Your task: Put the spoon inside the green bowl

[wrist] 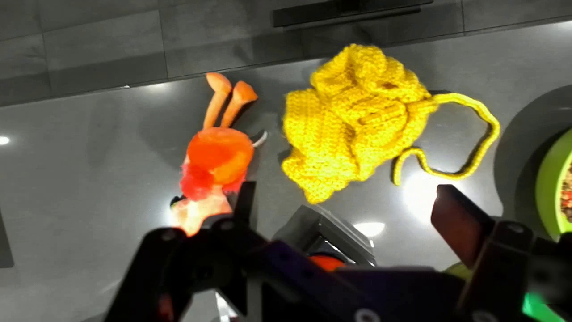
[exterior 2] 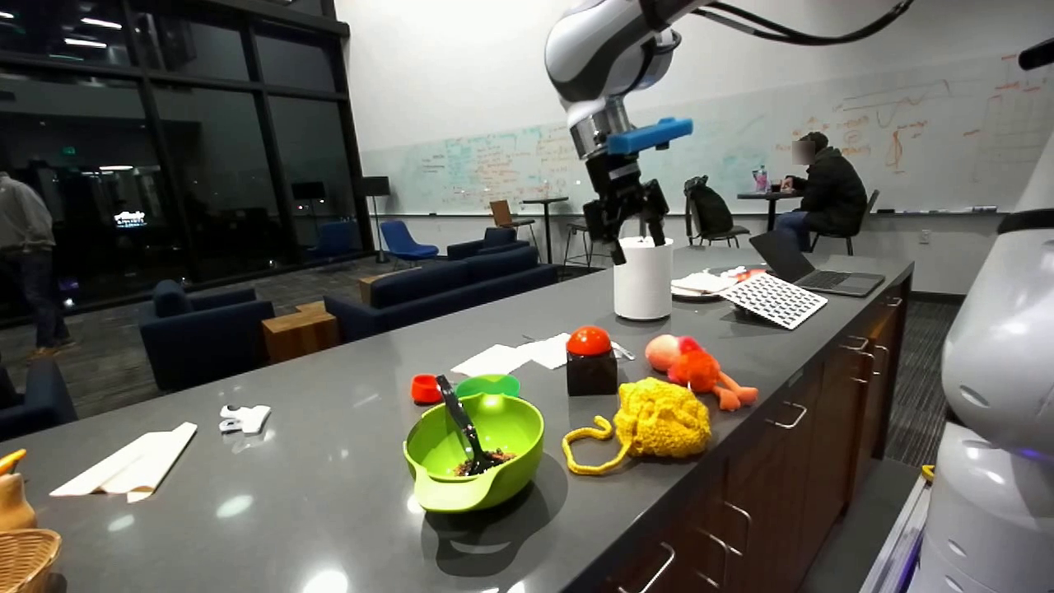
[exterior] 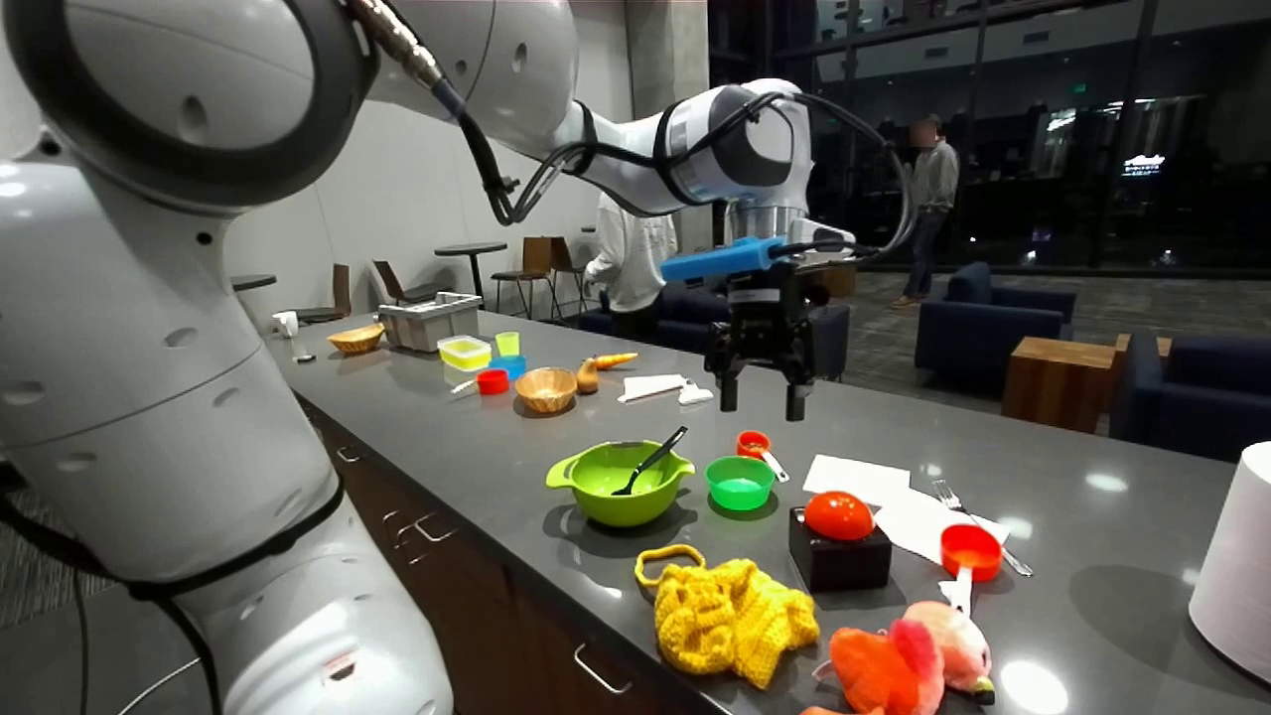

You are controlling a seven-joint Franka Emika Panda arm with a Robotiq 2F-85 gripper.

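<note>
The dark spoon [exterior: 650, 461] leans in the lime bowl [exterior: 614, 508], its handle rising over the rim; in an exterior view the spoon [exterior 2: 463, 424] stands in reddish-brown bits inside the lime bowl [exterior 2: 453, 496]. The small green bowl [exterior: 740, 485] stands beside the lime bowl and is partly hidden behind it in an exterior view [exterior 2: 498, 385]. My gripper [exterior: 763, 403] is open and empty, well above the counter; it also shows in an exterior view [exterior 2: 639, 249]. In the wrist view my open gripper [wrist: 347, 197] has nothing between its fingers; the lime bowl [wrist: 546, 190] is at the right edge.
A black box with a red dome [exterior: 839, 516], a yellow knitted piece [exterior: 730, 621] and an orange plush bird [exterior: 889, 667] lie near the bowls. A red measuring cup [exterior: 971, 552], a fork [exterior: 951, 497] and a white cylinder [exterior 2: 643, 280] stand or lie farther along.
</note>
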